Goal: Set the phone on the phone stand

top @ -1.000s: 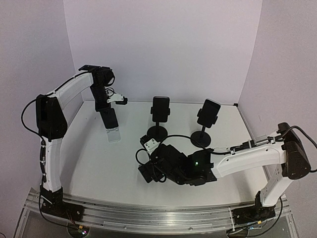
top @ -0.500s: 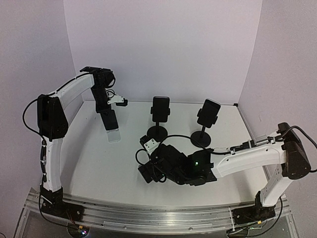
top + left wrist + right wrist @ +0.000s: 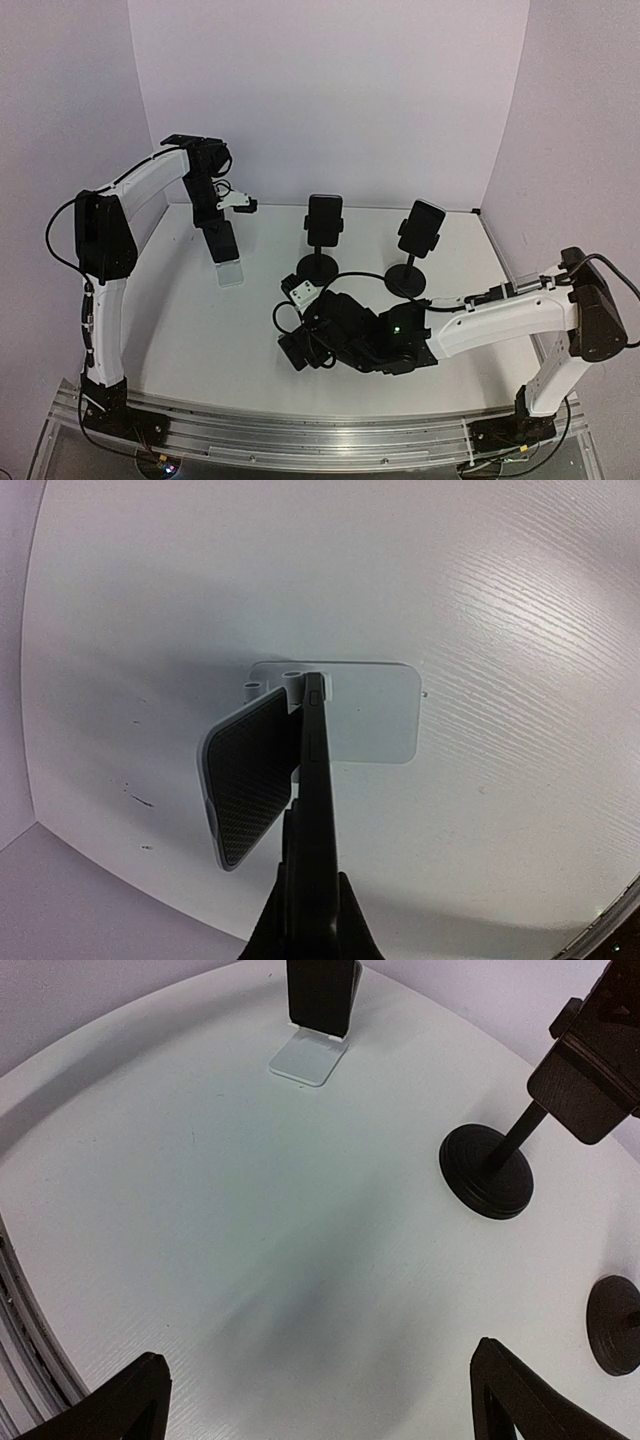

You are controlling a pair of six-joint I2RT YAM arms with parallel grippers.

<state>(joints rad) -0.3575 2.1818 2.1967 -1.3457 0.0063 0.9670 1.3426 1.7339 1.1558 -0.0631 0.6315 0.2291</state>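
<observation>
Left gripper pinches the phone over the white stand, while the right gripper hovers spread above the table

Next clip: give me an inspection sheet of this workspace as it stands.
Surface: white wood-grain table, with a few small dark specks.
Job's things: black slab phone held edge-on over white folding phone stand, lower end at its lip, not leaning on the padded backrest; contact unclear.
Clutter: two black round-base pole stands holding dark phones.
Grippers: left pincer shut on the phone; right pincer open, empty, low over the table.
Cables: black leads loop by the right wrist; another runs along the left arm.
Surroundings: pale lilac walls; metal rail at the near edge.
</observation>
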